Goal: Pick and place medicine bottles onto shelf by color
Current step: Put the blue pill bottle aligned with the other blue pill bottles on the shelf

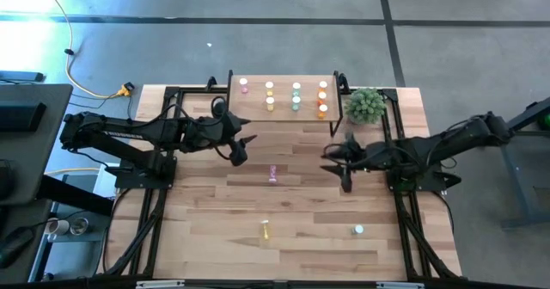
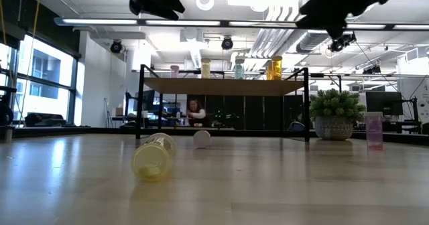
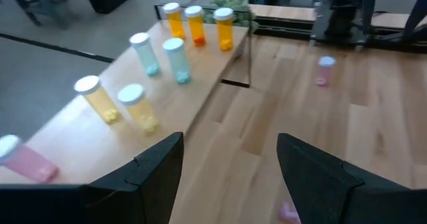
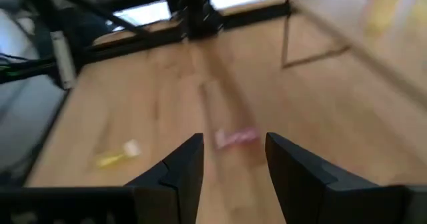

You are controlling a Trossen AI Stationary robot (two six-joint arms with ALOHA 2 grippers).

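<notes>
While plant (image 1: pixel 366 105) flanks shelf (image 1: pixel 284 110), table (image 1: pixel 215 229)

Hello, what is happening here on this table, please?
A two-arm robot is sorting small medicine bottles by color onto the shelf. Eight bottles already stand there: one pink, two yellow, two green, three orange. Three remain on the table: a pink bottle in the middle, a yellow bottle lying on its side, and a third bottle showing only its white cap. Both tools are open and hold nothing; the left tool and the right tool hover on either side of the pink bottle.
</notes>
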